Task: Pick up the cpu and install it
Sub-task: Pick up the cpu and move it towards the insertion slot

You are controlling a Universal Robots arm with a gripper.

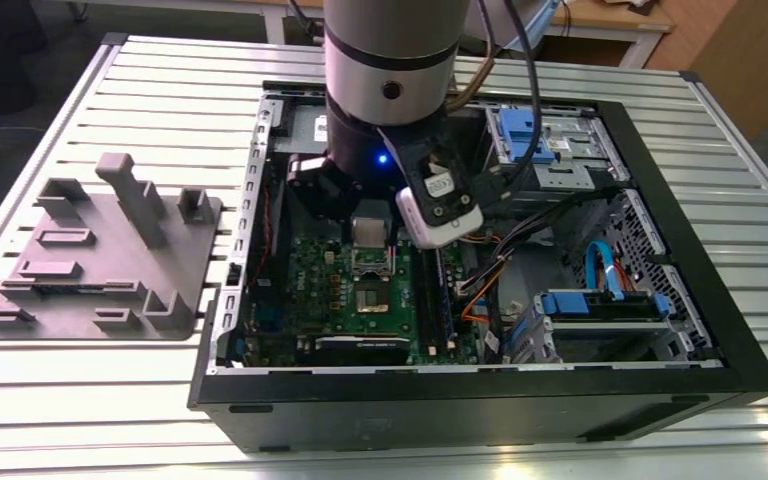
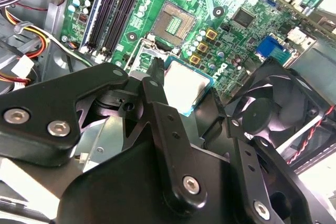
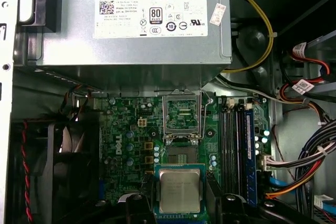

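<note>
The cpu (image 3: 179, 190) is a small square chip with a silvery top and a green rim, and my gripper (image 3: 179, 209) is shut on it, one black finger (image 3: 137, 207) at each side. It hangs a little above the green motherboard (image 3: 128, 145), just short of the open socket (image 3: 181, 153), whose metal load plate (image 3: 182, 115) is flipped up. In the second wrist view the cpu (image 2: 185, 85) sits between the gripper's (image 2: 184, 98) black links, with the socket (image 2: 176, 22) beyond it. In the exterior view the arm reaches down into the open computer case (image 1: 478, 395), over the socket (image 1: 371, 292).
A grey power supply (image 3: 136, 19) stands beside the socket's raised plate. A black fan (image 3: 63, 150) and memory slots (image 3: 236, 145) flank the socket, with cable bundles (image 3: 302, 156) beyond. On the slatted table, a grey fixture block (image 1: 104, 250) lies at the exterior view's left of the case.
</note>
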